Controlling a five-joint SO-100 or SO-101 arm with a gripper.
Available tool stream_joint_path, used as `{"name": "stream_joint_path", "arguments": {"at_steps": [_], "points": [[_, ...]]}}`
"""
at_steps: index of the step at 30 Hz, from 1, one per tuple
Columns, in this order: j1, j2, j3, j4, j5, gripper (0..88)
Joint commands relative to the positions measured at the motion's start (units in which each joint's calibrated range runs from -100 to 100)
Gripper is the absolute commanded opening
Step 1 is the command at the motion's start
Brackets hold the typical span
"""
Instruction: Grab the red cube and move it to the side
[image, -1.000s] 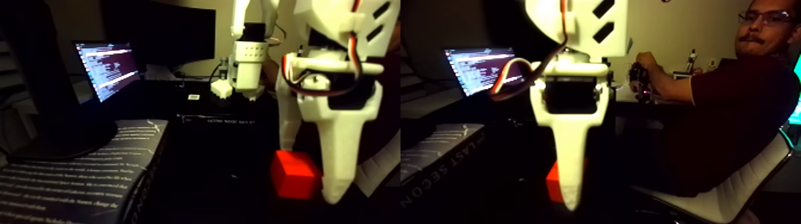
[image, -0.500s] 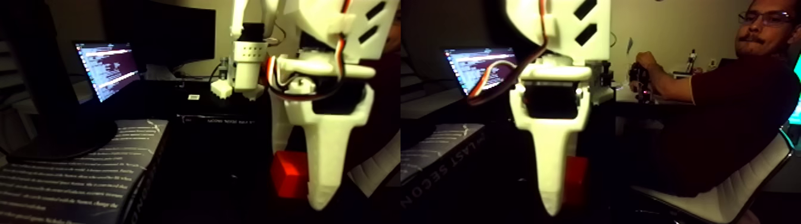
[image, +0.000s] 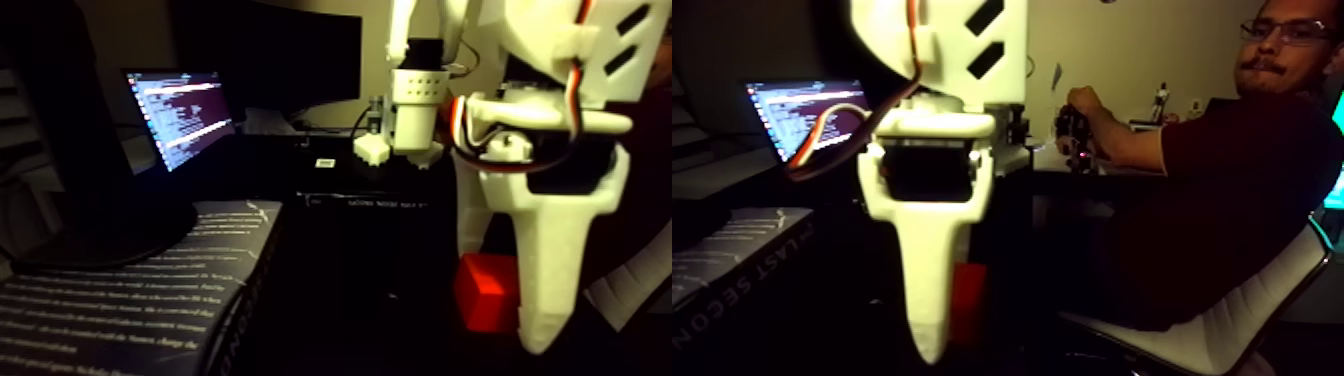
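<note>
The white plastic end effector (image: 500, 330) has slid leftward over the last second and now stands straddling the smooth bright red-orange cube (image: 486, 292), which sits on the dark worktop near its front edge. Its fingers look apart around the cube, not yet clamped, so closing seems the next step. No containers are visible.
</note>
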Motion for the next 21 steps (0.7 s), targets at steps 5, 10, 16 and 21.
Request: {"name": "stream_joint_path", "arguments": {"at_steps": [5,10,16,21], "points": [[-1.0,-0.1,-1.8,0.8,0.3,30.9],[-1.1,-0.1,-1.8,0.8,0.9,24.9],[-1.1,-0.1,-1.8,0.8,0.9,2.4],[-1.2,-0.1,-1.6,0.8,1.0,2.0]]}}
